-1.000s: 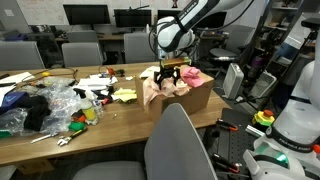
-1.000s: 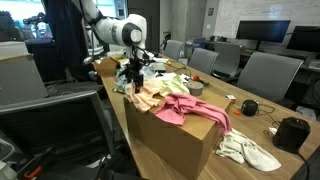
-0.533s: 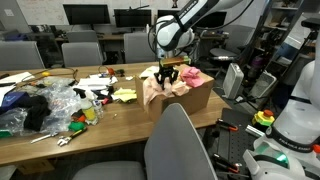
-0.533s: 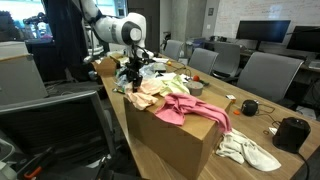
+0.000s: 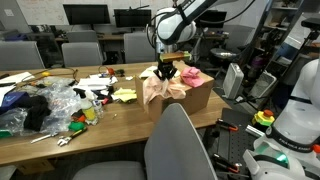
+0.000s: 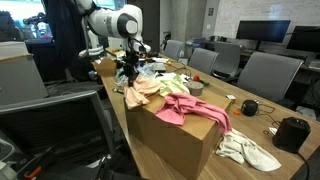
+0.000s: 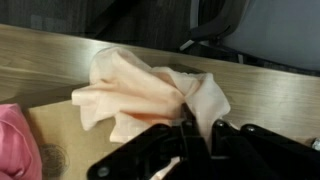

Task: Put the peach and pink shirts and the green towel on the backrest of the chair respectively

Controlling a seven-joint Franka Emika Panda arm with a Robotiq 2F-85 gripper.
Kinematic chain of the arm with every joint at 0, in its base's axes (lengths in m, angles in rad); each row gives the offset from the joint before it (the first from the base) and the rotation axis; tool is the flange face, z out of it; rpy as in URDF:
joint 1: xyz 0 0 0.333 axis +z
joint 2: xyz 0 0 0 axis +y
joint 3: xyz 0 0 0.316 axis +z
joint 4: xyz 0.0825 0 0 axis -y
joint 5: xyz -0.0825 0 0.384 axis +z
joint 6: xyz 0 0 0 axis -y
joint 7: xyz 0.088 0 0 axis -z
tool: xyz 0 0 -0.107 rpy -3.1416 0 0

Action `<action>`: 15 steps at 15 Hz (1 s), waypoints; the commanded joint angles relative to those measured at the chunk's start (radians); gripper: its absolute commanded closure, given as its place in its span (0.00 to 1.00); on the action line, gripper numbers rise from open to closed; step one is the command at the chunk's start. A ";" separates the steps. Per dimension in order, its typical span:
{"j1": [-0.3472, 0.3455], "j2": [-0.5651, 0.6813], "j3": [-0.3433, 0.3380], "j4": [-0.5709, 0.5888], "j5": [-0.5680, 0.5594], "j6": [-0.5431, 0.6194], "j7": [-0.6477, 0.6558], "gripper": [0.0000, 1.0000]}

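Observation:
My gripper hangs over the near end of a cardboard box and is shut on the peach shirt. In the wrist view the fingers pinch a fold of the peach shirt, which spreads out above the wooden table. The pink shirt lies draped over the box top, with its edge at the wrist view's lower left. A pale green cloth, likely the green towel, lies behind it. The grey chair stands in front of the table, backrest towards the camera.
A heap of clear plastic bags and small coloured items covers the table's other end. A yellow-green item lies near the box. A white cloth, a black speaker and more office chairs are around.
The jaws have gone from open to shut on the peach shirt. The gripper has risen slightly and the shirt still lies mostly on the box.

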 commanded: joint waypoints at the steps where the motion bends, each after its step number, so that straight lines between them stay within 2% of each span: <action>1: 0.030 -0.134 -0.003 -0.067 -0.022 -0.028 0.008 0.98; 7: 0.057 -0.288 0.039 -0.130 -0.099 -0.061 0.040 0.98; 15: 0.083 -0.398 0.160 -0.142 -0.222 -0.127 0.088 0.98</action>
